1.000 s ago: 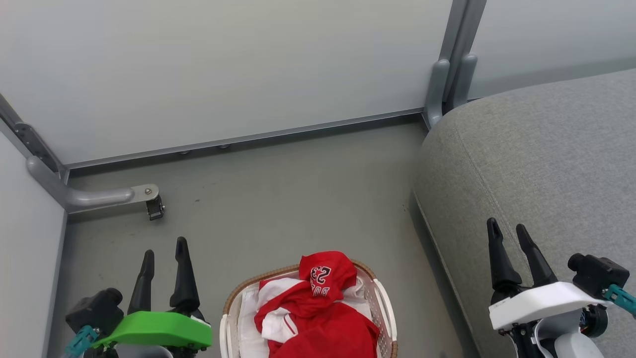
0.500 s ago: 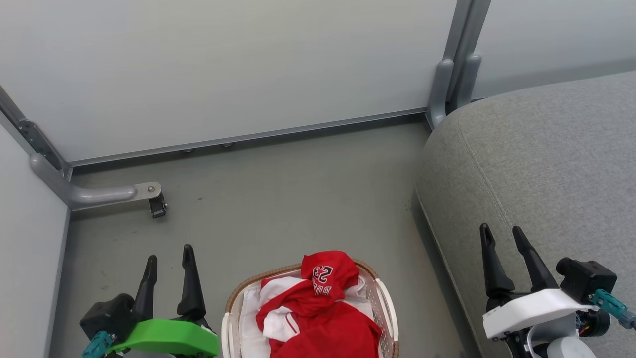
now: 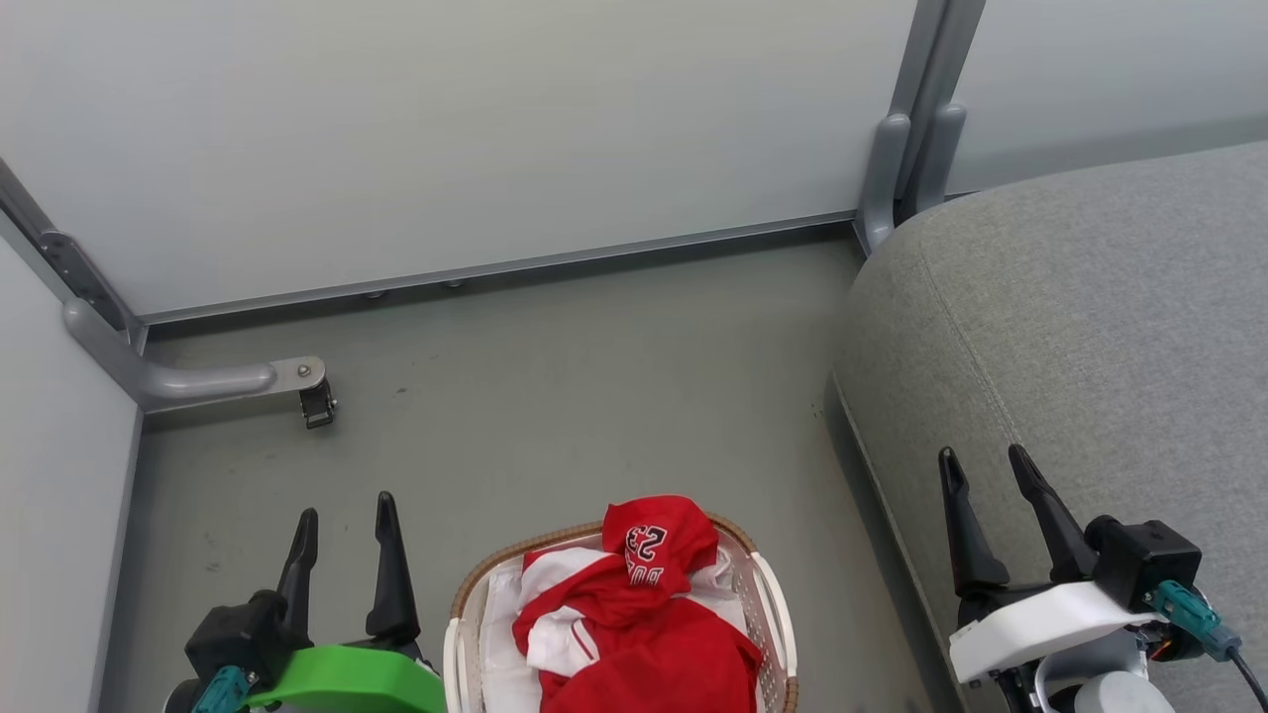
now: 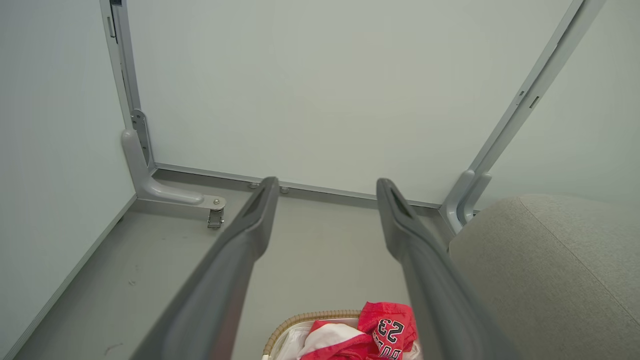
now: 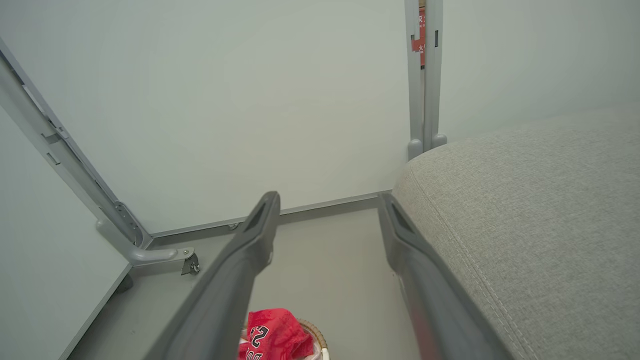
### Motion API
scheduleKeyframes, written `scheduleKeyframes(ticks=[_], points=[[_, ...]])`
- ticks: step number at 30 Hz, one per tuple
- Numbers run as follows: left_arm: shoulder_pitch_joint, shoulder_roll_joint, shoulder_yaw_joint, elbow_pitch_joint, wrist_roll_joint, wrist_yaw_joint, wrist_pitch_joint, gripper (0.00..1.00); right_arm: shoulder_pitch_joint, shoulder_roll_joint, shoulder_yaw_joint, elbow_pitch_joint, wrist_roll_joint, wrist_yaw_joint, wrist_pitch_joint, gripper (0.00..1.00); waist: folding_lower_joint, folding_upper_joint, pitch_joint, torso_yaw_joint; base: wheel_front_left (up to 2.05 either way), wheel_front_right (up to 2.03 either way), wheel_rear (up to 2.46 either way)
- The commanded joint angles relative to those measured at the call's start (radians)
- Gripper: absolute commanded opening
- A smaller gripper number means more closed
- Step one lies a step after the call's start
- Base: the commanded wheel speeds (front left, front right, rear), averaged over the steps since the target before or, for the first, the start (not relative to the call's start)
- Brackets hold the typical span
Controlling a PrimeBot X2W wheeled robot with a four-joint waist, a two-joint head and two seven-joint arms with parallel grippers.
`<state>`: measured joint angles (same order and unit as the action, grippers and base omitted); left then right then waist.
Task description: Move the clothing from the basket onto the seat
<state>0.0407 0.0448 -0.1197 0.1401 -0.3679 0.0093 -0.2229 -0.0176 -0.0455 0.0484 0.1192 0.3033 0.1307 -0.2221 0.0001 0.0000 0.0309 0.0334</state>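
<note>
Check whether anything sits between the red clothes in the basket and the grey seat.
Nothing visible does. The clothing lies heaped in the basket; a strip of floor separates the basket from the seat. The left hand and right hand are open.

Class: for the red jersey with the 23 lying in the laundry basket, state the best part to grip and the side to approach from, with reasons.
Probably grip the raised, bunched fold bearing the 23 on the red jersey, coming down from above. That fold stands highest and is loosely gathered, so two fingers can close around it. The laundry basket wall blocks a sideways approach.
</note>
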Motion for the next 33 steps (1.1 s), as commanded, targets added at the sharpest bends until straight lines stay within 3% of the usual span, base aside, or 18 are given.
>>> scheduleKeyframes(ticks=[1, 20, 33], points=[[0.013, 0.008, -0.001, 0.0, 0.02, 0.006, -0.009, 1.0, 0.008, -0.006, 0.003, -0.007, -0.025, 0.0, -0.01, 1.0, -0.0001, 0.0, 0.0, 0.0, 0.0, 0.0, 0.0], [0.024, 0.009, -0.02, 0.016, 0.121, 0.011, -0.044, 1.0, 0.016, -0.008, 0.02, -0.017, -0.153, 0.0, -0.045, 1.0, -0.0001, 0.0, 0.008, 0.006, 0.0, 0.0, 0.0], [0.028, 0.009, -0.021, 0.026, 0.111, 0.008, -0.043, 1.0, 0.02, -0.007, 0.022, -0.007, -0.15, 0.0, -0.045, 1.0, -0.0001, 0.0, 0.006, 0.005, 0.0, 0.0, 0.0]])
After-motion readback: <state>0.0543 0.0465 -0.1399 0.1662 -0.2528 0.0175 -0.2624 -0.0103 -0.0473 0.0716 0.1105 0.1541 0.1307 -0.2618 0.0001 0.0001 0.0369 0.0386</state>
